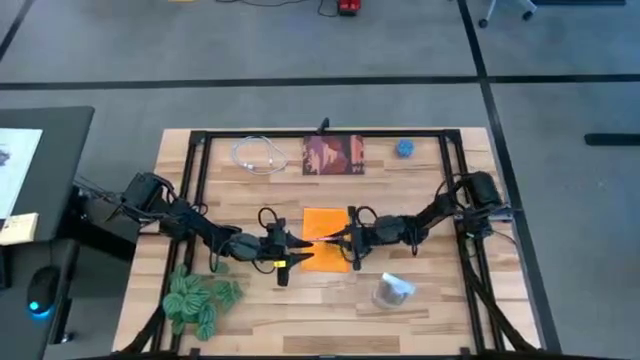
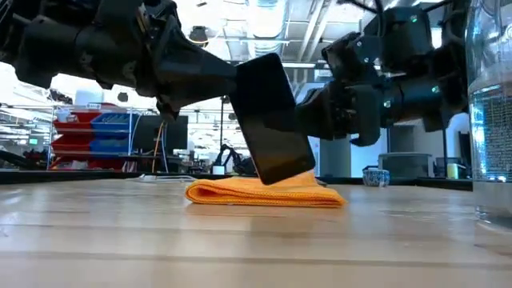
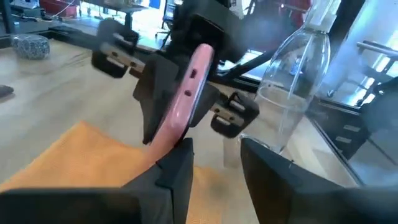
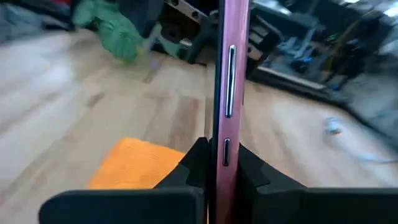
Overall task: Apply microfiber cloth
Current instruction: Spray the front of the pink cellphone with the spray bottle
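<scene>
Clearly your right gripper [image 4: 219,163] was clamped on the smartphone [image 2: 274,120], tilted over the folded microfiber cloth [image 1: 325,240] at mid-table. Your left gripper [image 3: 214,163] stood parted beside it; you needed gentle, square contact for wiping.

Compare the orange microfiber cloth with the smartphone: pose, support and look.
The microfiber cloth lies flat and folded on the table; the smartphone stands tilted on edge above it. The cloth rests free, while the phone is clamped in the right gripper. The cloth is soft and orange; the phone is rigid, dark-faced and pink-edged. Both sit mid-table.
</scene>
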{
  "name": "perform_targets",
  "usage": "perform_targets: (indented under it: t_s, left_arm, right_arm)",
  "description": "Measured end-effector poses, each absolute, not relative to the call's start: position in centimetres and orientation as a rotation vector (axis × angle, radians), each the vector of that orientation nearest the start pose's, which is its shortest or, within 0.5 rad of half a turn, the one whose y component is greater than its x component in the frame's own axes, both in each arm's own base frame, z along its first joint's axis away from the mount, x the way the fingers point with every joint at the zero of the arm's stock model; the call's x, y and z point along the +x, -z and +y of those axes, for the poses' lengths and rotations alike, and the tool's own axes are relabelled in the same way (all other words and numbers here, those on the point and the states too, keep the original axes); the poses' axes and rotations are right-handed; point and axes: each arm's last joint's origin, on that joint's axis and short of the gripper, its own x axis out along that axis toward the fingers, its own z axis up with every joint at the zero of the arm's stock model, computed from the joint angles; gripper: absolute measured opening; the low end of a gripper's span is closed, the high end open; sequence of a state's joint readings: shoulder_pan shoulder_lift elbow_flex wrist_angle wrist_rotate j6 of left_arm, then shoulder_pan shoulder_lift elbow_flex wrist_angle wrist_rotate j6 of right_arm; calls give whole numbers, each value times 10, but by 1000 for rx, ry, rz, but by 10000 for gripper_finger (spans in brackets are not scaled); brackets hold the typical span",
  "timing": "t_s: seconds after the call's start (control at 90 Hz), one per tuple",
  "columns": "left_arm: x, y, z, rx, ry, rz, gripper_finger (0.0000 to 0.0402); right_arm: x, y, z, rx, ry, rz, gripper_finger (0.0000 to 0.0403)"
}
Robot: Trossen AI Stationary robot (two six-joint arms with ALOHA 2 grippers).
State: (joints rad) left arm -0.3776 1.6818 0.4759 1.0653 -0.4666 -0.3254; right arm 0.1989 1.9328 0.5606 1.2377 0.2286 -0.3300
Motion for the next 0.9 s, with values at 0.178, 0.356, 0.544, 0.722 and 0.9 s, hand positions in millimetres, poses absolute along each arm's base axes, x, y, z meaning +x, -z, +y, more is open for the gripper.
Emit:
perform_targets:
  t_s: [0.178,0.356,0.544,0.722,0.9]
  left_arm:
    - [269,-145,-98,-271,-93,115,114]
    - [266,-147,-103,-249,-73,110,114]
    - [263,-149,-111,-183,-43,103,114]
    - [257,-168,-114,-165,-47,38,114]
    - [244,-189,-111,-129,-103,46,114]
  right_arm:
    - [310,-102,61,-385,7,209,14]
    - [311,-107,59,-376,30,175,14]
    - [313,-103,48,-294,59,220,14]
    - [314,-109,44,-261,82,159,14]
    - [316,-120,36,-108,125,44,14]
